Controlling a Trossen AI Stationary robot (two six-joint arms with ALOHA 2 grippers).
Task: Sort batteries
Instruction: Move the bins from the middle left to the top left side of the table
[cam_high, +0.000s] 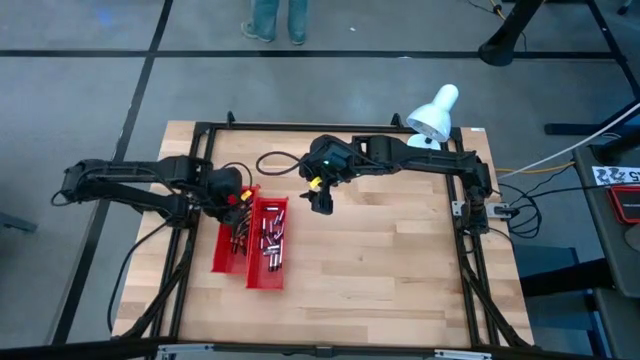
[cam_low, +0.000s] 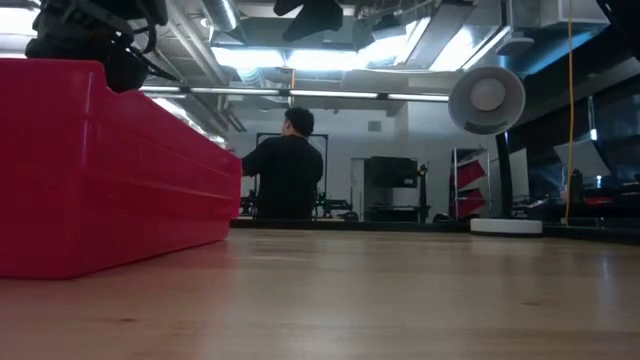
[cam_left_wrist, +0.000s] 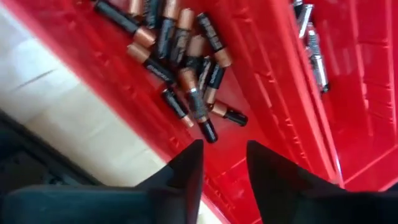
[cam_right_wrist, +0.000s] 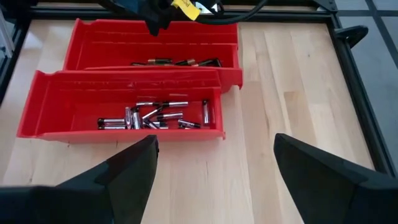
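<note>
Two red trays stand side by side on the table's left half. The left tray (cam_high: 231, 248) holds black-and-copper batteries (cam_left_wrist: 186, 68) lying in a heap on its floor. The right tray (cam_high: 268, 245) holds silvery batteries (cam_right_wrist: 155, 116). My left gripper (cam_left_wrist: 224, 165) hangs over the left tray's far end, pointing steeply down. Its fingers stand a little apart with nothing between them, just above the heap. My right gripper (cam_right_wrist: 214, 165) hovers wide open above bare wood to the right of the trays (cam_high: 320, 200).
A white lamp (cam_high: 437, 112) stands at the table's far right corner. Black frame rails (cam_high: 470, 215) run round the tabletop. Bare wood (cam_high: 390, 260) spreads right of the trays. In the low view a person (cam_low: 288, 170) is in the room beyond the table.
</note>
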